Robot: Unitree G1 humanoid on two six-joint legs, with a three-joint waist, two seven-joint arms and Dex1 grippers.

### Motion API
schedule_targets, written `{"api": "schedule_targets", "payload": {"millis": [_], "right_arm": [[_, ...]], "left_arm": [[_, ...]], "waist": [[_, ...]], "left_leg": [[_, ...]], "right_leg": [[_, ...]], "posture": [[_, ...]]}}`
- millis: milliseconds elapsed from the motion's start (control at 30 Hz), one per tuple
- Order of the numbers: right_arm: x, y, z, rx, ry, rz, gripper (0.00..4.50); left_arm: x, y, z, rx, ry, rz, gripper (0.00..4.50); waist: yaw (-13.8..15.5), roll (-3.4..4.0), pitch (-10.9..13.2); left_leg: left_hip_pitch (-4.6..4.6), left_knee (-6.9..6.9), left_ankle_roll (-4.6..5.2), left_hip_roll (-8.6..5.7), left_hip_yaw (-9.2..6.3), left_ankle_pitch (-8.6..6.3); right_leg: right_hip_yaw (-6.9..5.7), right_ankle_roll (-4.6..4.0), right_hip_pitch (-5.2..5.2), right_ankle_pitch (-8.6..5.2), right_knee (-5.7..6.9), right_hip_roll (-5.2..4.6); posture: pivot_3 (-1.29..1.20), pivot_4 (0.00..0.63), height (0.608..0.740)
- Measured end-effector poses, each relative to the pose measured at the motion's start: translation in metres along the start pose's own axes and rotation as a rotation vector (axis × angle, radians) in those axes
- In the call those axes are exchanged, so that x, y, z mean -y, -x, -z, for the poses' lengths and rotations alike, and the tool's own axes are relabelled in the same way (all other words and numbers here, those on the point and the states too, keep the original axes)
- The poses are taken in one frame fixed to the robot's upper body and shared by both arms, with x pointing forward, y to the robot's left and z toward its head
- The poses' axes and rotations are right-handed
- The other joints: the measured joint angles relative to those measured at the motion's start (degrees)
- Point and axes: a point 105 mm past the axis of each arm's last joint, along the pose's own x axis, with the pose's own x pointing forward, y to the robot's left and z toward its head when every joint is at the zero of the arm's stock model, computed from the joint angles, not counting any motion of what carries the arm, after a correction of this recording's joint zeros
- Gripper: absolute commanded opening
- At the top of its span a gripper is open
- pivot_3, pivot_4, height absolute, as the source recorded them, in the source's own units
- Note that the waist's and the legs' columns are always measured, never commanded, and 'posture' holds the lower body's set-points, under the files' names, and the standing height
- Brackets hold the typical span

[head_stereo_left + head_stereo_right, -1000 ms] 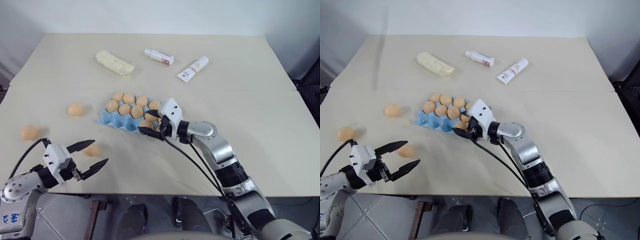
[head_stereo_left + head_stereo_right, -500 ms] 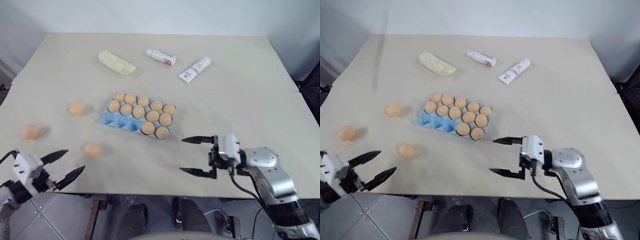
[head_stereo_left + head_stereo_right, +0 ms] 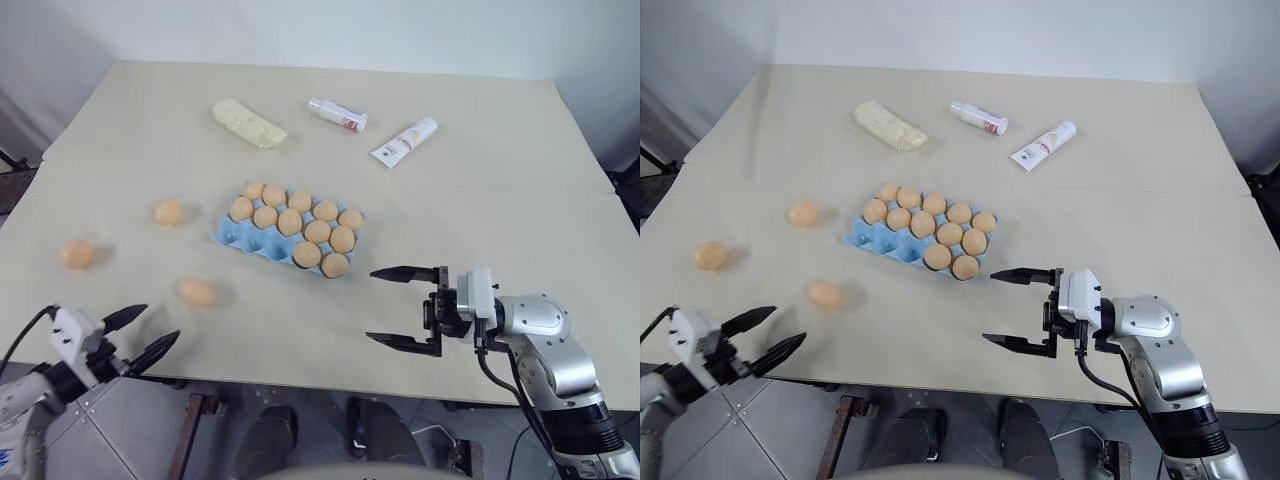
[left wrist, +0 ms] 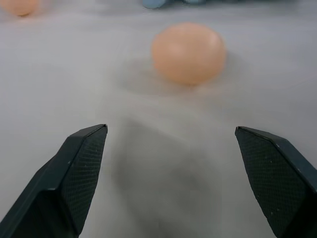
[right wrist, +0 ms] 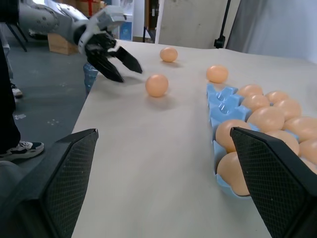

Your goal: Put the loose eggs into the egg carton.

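1. We note a pale yellow wrapped block (image 3: 249, 123) lying on the beige table (image 3: 500, 200), far side.
2. We see a small white bottle (image 3: 338, 113) just beside it.
3. A white tube (image 3: 405, 141) lies near the bottle.

Tan-orange eggs (image 3: 197, 292), light blue carton (image 3: 232, 236).

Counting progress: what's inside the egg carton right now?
The egg carton holds twelve eggs, filling its right side. Three cups at the left end look empty. Whether anything lies under the eggs cannot be seen.
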Motion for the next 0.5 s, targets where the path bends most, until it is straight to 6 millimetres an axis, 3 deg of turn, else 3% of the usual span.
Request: {"api": "schedule_targets", "payload": {"millis": [267,367,500], "right_arm": [[-0.007,-0.008,0.001,0.010,-0.031,-0.002,4.48],[-0.008,-0.012,-0.001,0.018,-0.036,0.006,4.50],[-0.008,-0.013,-0.002,0.019,-0.037,0.016,4.50]], "left_arm": [[0.007,-0.055,-0.018,0.110,-0.002,0.017,4.36],[0.009,-0.068,-0.019,0.125,0.011,0.024,3.77],[0.011,-0.069,-0.019,0.120,0.010,0.037,2.56]], "waist": [[-0.1,-0.01,0.0],[-0.2,0.00,0.0],[-0.1,-0.01,0.0]], "left_leg": [[0.02,0.09,-0.01,-0.02,0.01,0.01],[0.01,0.07,-0.03,-0.02,0.01,0.02],[0.01,0.07,-0.03,-0.02,0.01,0.01]], "right_leg": [[0.01,0.05,0.00,0.03,0.09,0.03],[0.01,0.05,-0.04,0.03,0.12,0.06],[0.01,0.05,-0.03,0.03,0.09,0.05]], "posture": [[0.00,0.150,0.740],[0.00,0.150,0.740],[0.00,0.150,0.740]]}}
